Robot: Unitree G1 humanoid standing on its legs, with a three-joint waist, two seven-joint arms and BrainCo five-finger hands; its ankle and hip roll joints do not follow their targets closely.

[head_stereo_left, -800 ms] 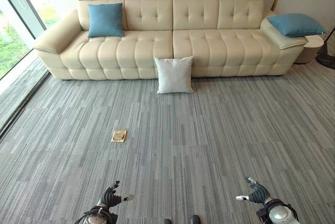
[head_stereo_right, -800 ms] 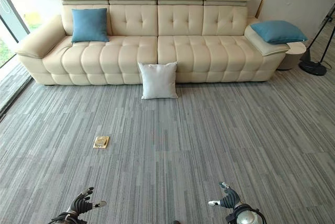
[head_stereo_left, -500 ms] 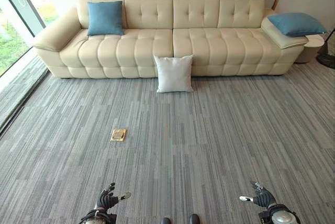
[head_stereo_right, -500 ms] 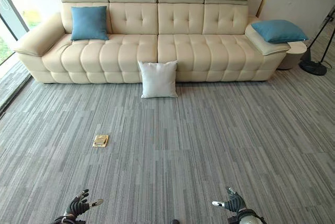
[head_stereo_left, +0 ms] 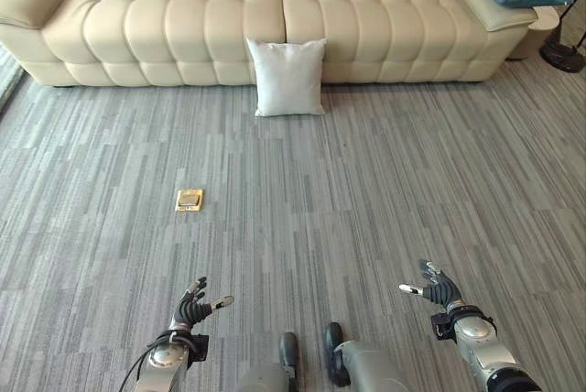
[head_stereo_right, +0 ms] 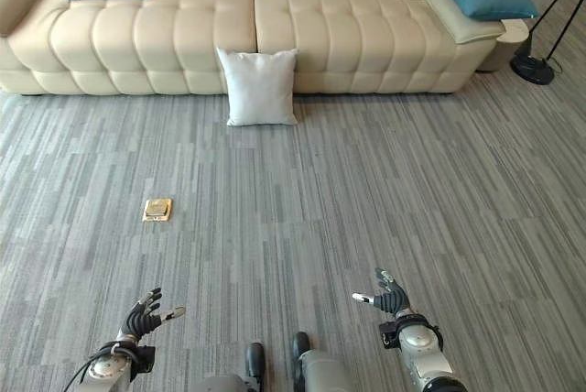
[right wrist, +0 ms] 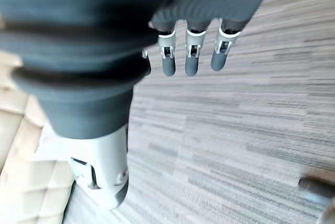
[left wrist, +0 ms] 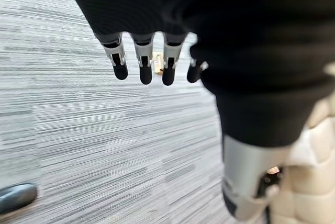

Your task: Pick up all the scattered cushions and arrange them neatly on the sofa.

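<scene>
You see the white cushion (head_stereo_left: 287, 78) upright against the sofa (head_stereo_left: 366, 16) front edge; left hand (head_stereo_left: 191, 307) and right hand (head_stereo_left: 438, 288) spread, empty.

A living room or lounge is being shown: a long cream tufted sofa (head_stereo_left: 275, 16) is standing on grey striped carpet (head_stereo_left: 366, 200), cushions (head_stereo_left: 287, 77) are lying about, and a floor-lamp base (head_stereo_right: 531, 66) is standing at the sofa's right end.

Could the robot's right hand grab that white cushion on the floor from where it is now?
Probably not yet. The right hand hangs open low in front of the robot, while the white cushion leans against the sofa across open carpet. Nothing blocks the way; it would likely need to walk closer.
</scene>
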